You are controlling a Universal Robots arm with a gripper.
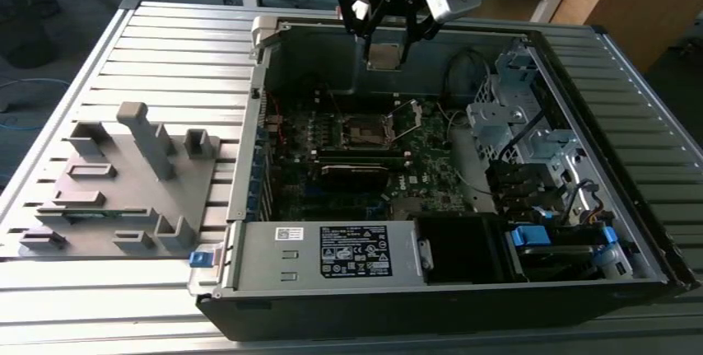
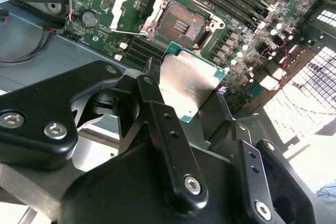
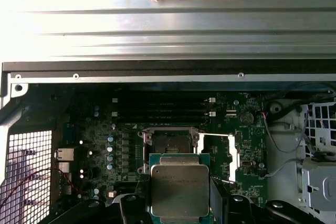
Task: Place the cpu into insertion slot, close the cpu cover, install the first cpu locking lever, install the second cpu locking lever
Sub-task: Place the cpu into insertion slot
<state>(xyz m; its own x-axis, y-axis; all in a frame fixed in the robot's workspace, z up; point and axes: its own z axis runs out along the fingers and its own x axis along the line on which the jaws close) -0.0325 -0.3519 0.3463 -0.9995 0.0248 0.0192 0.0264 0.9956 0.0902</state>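
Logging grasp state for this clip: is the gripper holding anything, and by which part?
The gripper holds the cpu, pinched by two opposite side edges.

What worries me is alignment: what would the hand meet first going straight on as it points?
Likely the open insertion slot, or board just beside it: the hand, shut on the cpu, points down at it with nothing between. Depth is unclear.

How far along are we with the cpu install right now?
Done: the cpu is picked up, and the cpu cover stands flipped open beside the bare insertion slot. In hand: the gripper holds the cpu above the open case, clear of the board. Left: seating it, closing the cover and both lever steps.
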